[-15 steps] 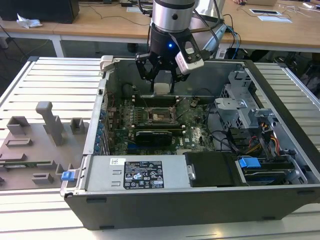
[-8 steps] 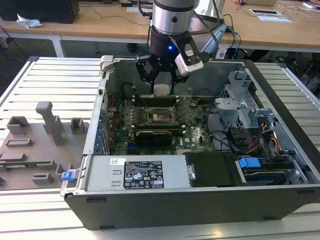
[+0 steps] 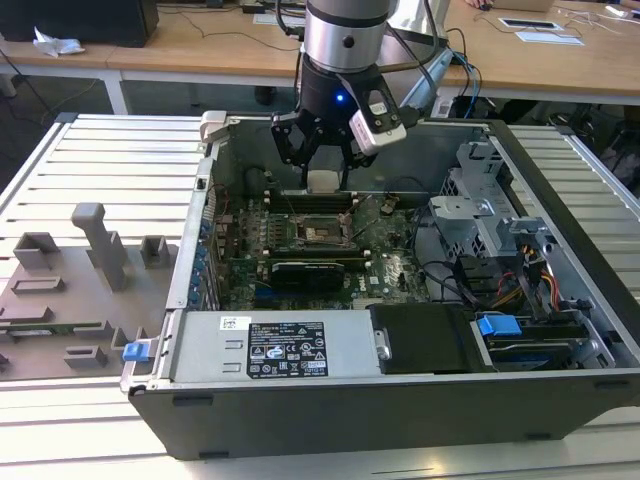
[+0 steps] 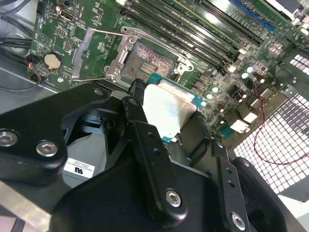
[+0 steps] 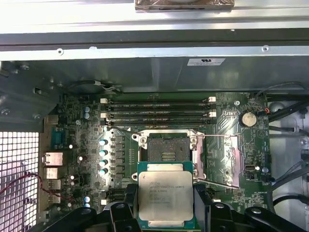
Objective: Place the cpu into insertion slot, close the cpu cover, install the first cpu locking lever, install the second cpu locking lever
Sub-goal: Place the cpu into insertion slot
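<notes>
Hand [image 3: 322, 172] hung over the open computer case [image 3: 300, 405], which stood on the table [image 3: 110, 160], and gripped the cpu [image 5: 166, 195] by its edges. The first wrist view showed the chip's metal top near, not in, the bare insertion slot [image 5: 166, 149]. The second wrist view showed the cpu cover [image 4: 79, 48] swung open beside the socket.

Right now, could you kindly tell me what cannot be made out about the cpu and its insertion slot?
- The cpu underside: faces away in every view.
- One side of the insertion slot rim: behind the cpu in both wrist views.
- Slot contacts: too small in the exterior view.
- Gap between cpu and slot: cannot be judged from these angles.
</notes>
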